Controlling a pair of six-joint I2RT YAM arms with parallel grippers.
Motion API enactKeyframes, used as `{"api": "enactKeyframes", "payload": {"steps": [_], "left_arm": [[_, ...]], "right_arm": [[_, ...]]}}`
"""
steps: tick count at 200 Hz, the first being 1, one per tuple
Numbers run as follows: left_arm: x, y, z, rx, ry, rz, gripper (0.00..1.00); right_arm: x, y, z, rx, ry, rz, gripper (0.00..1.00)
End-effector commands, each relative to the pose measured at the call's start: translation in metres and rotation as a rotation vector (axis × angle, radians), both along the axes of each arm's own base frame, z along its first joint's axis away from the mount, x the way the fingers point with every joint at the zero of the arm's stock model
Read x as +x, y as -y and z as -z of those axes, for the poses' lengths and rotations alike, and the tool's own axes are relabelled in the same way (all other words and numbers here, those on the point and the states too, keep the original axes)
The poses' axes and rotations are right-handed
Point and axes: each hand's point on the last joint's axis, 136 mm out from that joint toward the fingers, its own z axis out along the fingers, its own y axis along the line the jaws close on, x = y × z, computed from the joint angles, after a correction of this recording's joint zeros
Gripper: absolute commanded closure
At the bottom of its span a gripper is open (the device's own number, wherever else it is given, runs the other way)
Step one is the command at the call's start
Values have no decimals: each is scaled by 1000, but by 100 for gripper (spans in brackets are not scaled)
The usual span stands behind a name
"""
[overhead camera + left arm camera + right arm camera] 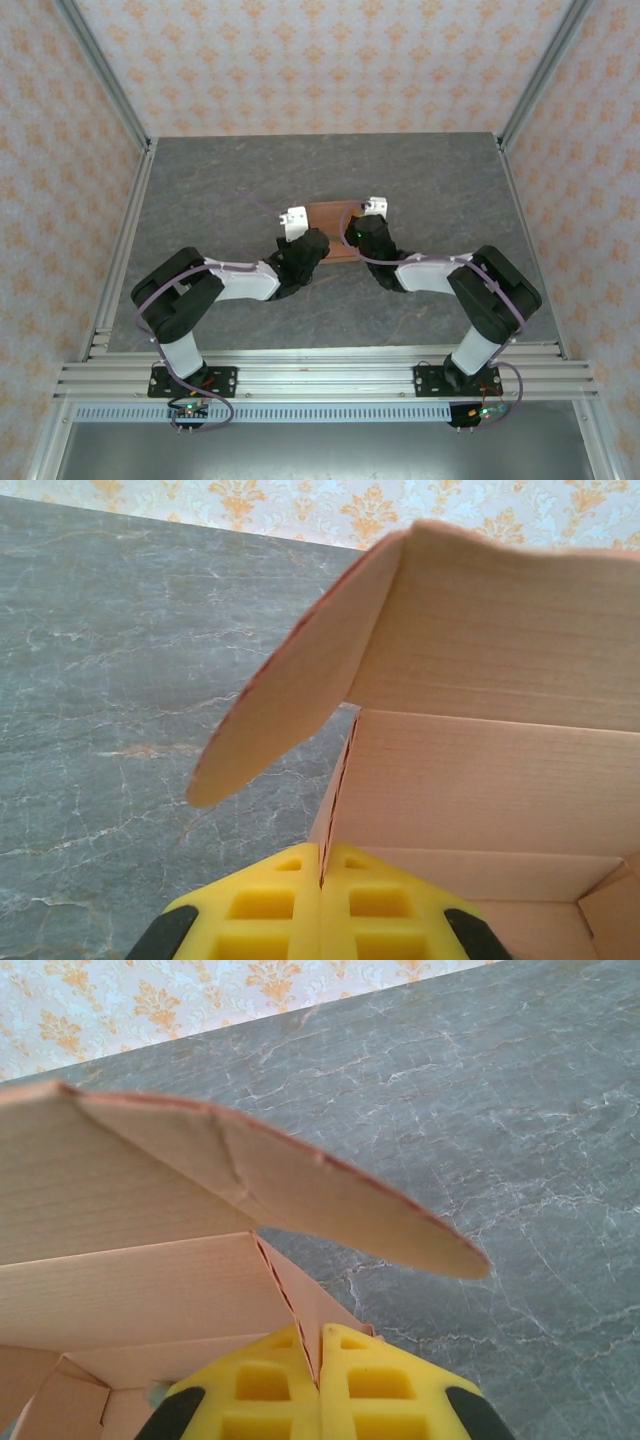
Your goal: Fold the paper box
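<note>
The grey marbled table [200,190] is the biggest thing. Patterned walls [330,60] close it at 9, 12 and 3 o'clock, and a metal frame [300,368] runs along its edge at 6 o'clock. The surface is bare toward 12 o'clock and on both sides of the arms, so there is wide room there.

The paper box [335,225] sits near the middle of the table, between the two wrists. It is open. Its lid [500,620] stands raised and leans over the inside. Within it I see plain card walls, a card floor and one small inner flap [610,910] in a corner.

From each end of the lid hangs a rounded flap. The left flap [280,700] points to 7 o'clock over the table, and the right flap [350,1200] points to 4 o'clock. Both are free in the air.

The left gripper [320,880] is at the box's 9 o'clock side. Its yellow pads [265,905] are pressed together with the thin edge of the side wall between them. The right gripper [320,1360], at 3 o'clock, pinches the opposite side wall the same way.
</note>
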Motion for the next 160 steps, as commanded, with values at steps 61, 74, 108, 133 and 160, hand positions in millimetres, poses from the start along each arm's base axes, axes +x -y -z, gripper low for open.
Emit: {"api": "enactKeyframes", "payload": {"steps": [61,74,108,133,160], "left_arm": [[-26,-34,17,92,58,-168,100],[-29,-35,19,98,67,-174,100],[-35,-35,24,128,80,-190,99],[-40,-35,31,140,89,-200,99],[-45,-38,37,150,99,-214,99]], "right_arm": [[-12,26,19,-23,21,89,100],[-14,26,23,-28,26,83,100],[-17,24,30,-49,39,74,100],[-19,25,36,-59,40,73,100],[-22,28,42,-66,41,72,100]]}}
